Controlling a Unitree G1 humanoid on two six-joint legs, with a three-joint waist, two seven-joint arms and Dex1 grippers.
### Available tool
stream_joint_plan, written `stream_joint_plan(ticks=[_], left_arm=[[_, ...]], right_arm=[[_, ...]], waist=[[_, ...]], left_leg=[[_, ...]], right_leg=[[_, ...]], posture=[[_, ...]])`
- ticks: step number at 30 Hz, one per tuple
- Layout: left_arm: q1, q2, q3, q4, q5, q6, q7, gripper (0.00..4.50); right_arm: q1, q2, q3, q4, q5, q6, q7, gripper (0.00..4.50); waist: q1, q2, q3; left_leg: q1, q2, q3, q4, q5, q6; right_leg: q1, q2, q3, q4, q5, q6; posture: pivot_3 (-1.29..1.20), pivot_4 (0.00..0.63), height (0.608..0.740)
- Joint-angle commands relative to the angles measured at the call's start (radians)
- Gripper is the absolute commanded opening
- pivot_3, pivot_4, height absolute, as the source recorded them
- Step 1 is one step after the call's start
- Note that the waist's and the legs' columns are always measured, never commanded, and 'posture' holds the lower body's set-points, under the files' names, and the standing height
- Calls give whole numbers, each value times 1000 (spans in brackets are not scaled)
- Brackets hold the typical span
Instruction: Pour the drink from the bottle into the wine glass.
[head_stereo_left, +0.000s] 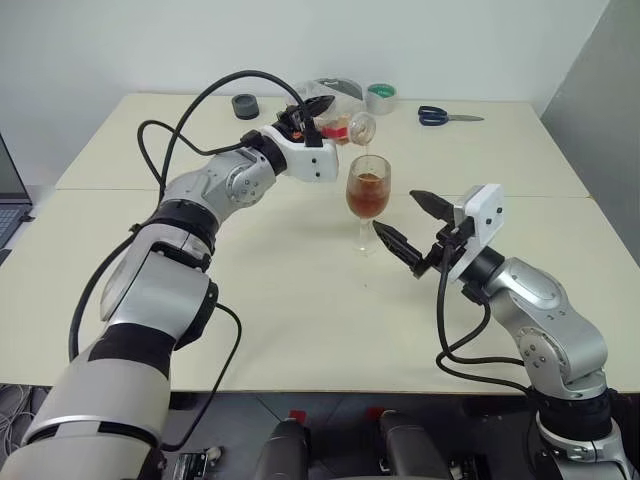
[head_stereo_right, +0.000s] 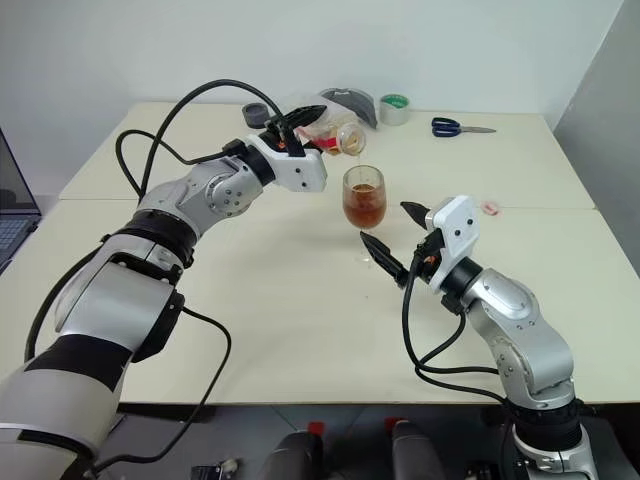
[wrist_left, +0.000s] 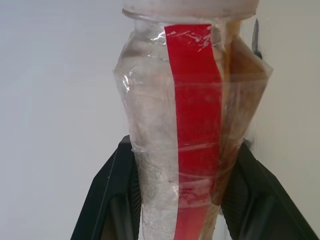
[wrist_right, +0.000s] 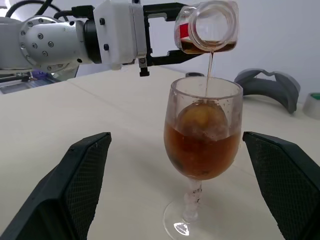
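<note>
So the left gripper (head_stereo_left: 318, 112) has its fingers clamped tight on the bottle (wrist_right: 207, 27), squeezing the plastic in around the red label strip. The bottle is tipped over on its side up in the air, with its open mouth right above the wine glass (wrist_right: 202, 150). A thin stream of the drink (wrist_right: 202, 150) runs from the bottle's lip straight down into the bowl. A little amber liquid is pooled at the low side of the bottle's neck.

The wine glass stands upright on the pale surface (head_stereo_left: 300, 300), roughly in the middle, and its bowl is a bit over half full of reddish-brown liquid with some foam on top.

The right gripper (head_stereo_left: 408, 222) hangs well above the surface near the glass, on the robot's side of it, fingers spread wide apart and holding nothing. From the right wrist camera the glass sits between the two fingers but further out, not touching either.

At the far edge of the surface there's a roll of tape (head_stereo_left: 380, 97), blue-handled scissors (head_stereo_left: 440, 116), a dark round cap-like thing (head_stereo_left: 245, 105) and a grey curved object (wrist_right: 267, 85).
</note>
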Motion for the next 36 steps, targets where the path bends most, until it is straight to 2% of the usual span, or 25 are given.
stream_joint_plan(ticks=[1,6,10,14,19,25,36], left_arm=[[19,-25,109,-65,-158,34,-125,1692],[106,-66,242,-184,-364,176,-308,1692],[224,-77,353,-375,-525,403,-401,1692],[399,-57,457,-619,-650,673,-431,1691],[579,-40,543,-847,-720,892,-399,1691],[733,-44,619,-961,-761,965,-357,1691],[803,-59,688,-869,-826,933,-367,1691]], right_arm=[[-10,3,-7,-19,-6,-39,5,4500],[-9,-2,-5,-28,8,-32,26,4500],[-13,-19,8,-46,26,2,48,4500],[-41,-60,62,-80,72,88,100,4500],[-75,-78,107,-96,113,161,133,4500],[-143,-60,183,-21,68,132,163,4500],[-200,1,241,57,30,70,211,4500]], waist=[[0,0,0],[-5,0,0],[-18,0,0],[-33,0,0],[-43,0,0],[-37,0,-1],[-22,-1,-2]], left_leg=[[0,0,0,0,0,0],[0,0,0,1,0,0],[1,0,0,2,0,0],[2,1,-1,2,0,0],[2,2,-2,3,0,0],[1,1,-3,9,0,0],[0,1,-2,11,-1,1]], right_leg=[[0,0,0,0,0,0],[0,0,0,1,0,0],[0,0,1,4,0,0],[0,0,1,6,0,0],[0,0,1,6,0,-1],[1,0,0,7,0,0],[1,-1,0,7,0,-1]], posture=[[0,150,740],[0,150,740],[0,150,740],[0,150,740],[0,150,740],[0,150,740],[0,150,740]])
